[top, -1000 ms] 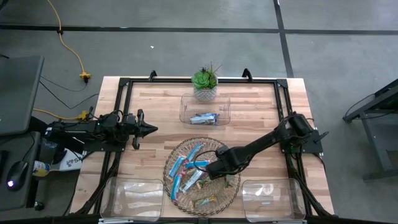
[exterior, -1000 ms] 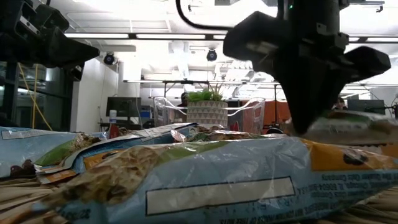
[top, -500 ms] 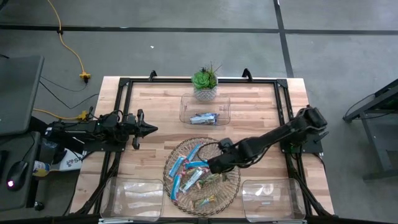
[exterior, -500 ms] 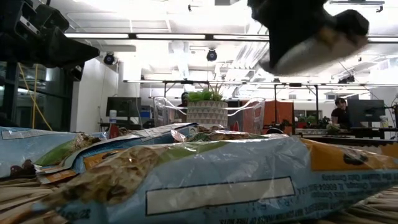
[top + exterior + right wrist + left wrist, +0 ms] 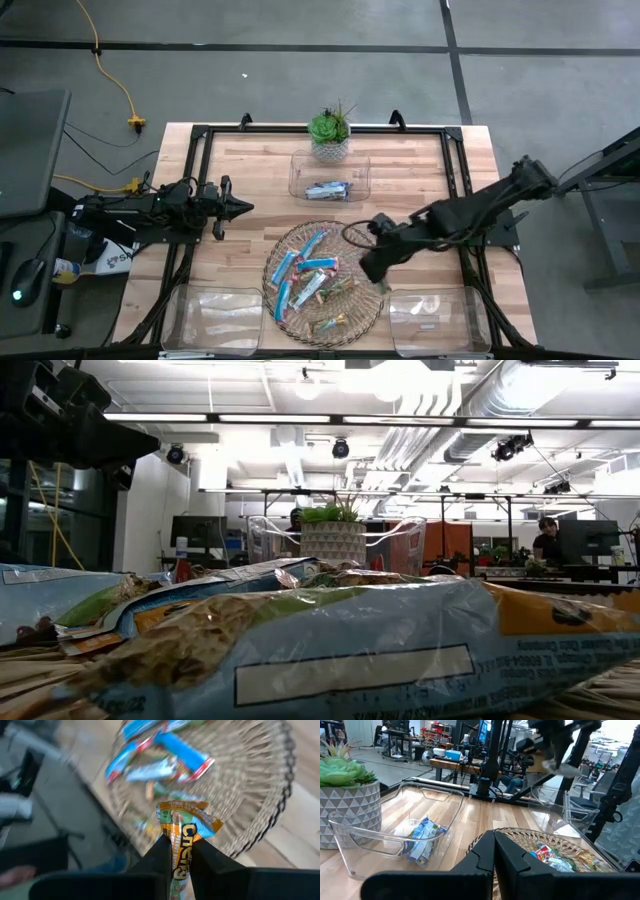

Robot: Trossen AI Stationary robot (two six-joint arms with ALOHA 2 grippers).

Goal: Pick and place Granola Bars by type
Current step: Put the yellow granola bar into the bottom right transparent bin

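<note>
A round wicker tray (image 5: 372,300) near the table's front middle holds several granola bars (image 5: 300,275) in blue and tan-green wrappers. Above the tray's right side my right gripper (image 5: 370,268) slants down, shut on one bar with an orange, green and blue wrapper (image 5: 186,820). The left wrist view shows that gripper high over the tray, the bar (image 5: 565,768) sticking out below it. My left gripper (image 5: 240,208) waits shut and level at the table's left. The low view shows bars (image 5: 330,650) lying close in front. My right gripper pinches the bar between its two fingers by one end (image 5: 179,851). The fingers slant down from the table's right side. The rest of the bar juts out beyond the fingertips, lifted clear above the tray.
A clear bin (image 5: 330,175) with a few bars stands at the far middle, in front of a potted plant (image 5: 330,130). Two more clear bins sit at the near edge, one left (image 5: 212,318) and one right (image 5: 438,320) of the tray.
My right gripper has risen from the tray with the bar, leaving the low view through its top. It has also drifted toward the table's right edge and rolled. The bar has come up clear of the pile, and the other bars lie as before.
</note>
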